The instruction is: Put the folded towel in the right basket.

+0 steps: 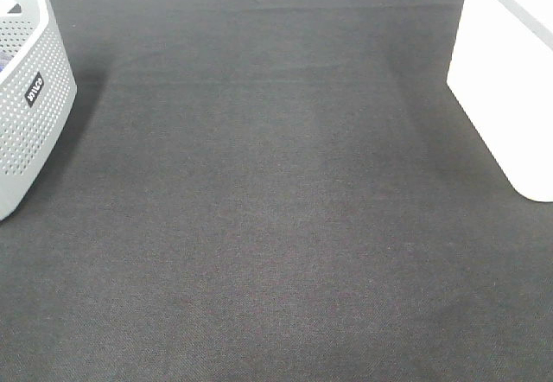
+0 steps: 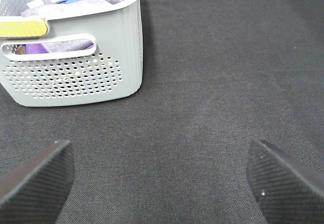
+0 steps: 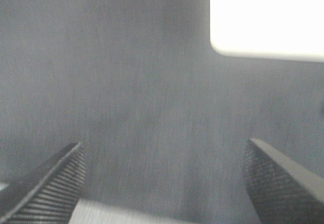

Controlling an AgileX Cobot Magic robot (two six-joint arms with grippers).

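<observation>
A grey perforated basket (image 1: 26, 97) stands at the left edge of the dark mat; in the left wrist view (image 2: 76, 67) it holds folded cloth in purple, blue and grey (image 2: 76, 1). A white basket (image 1: 510, 79) stands at the right edge and shows as a bright white corner in the right wrist view (image 3: 266, 19). No towel lies on the mat. My left gripper (image 2: 162, 183) is open and empty over the mat, a short way from the grey basket. My right gripper (image 3: 162, 183) is open and empty near the white basket. Neither gripper shows in the exterior high view.
The dark fabric mat (image 1: 268, 209) covers the table between the two baskets. A yellow strip (image 2: 23, 28) lies on the grey basket's rim.
</observation>
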